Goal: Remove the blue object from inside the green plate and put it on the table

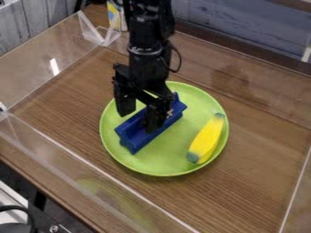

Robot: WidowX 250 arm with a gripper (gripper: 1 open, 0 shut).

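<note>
- black cable (27, 211), one, curved; lower left corner, outside the clear wall, nearest the camera.
- clear wall (67, 175), see-through, with pale reflections; runs slantwise along the near left edge of the bench.
- bench (249, 187), brown, wood-grained; carries the plate.
- green plate (165, 164), one, round, shallow, lime green, with a raised rim; lies flat on the bench, about the middle of the view.
- blue object (136, 140), one, elongated, dark blue, ridged along its length; lies inside the green plate, in its left part, set slantwise, one end toward the near left and the other toward the far right. partly covered by the fingers.
- yellow piece (205, 140), one, banana-like, darker at its tips; lies inside the same plate, toward the right rim, apart from the blue object.
- fingers (152, 117), black, pointing down; open, one tip well apart from the other, low over the blue object and the left part of the plate. contact with the block: cannot tell.
- robot arm (149, 35), one, black; comes down from the top of the view, a thin dark cable looping out at its right side.
- yellow-and-white item (115, 16), one, upper left, beyond the plate; details too small to read.
</note>
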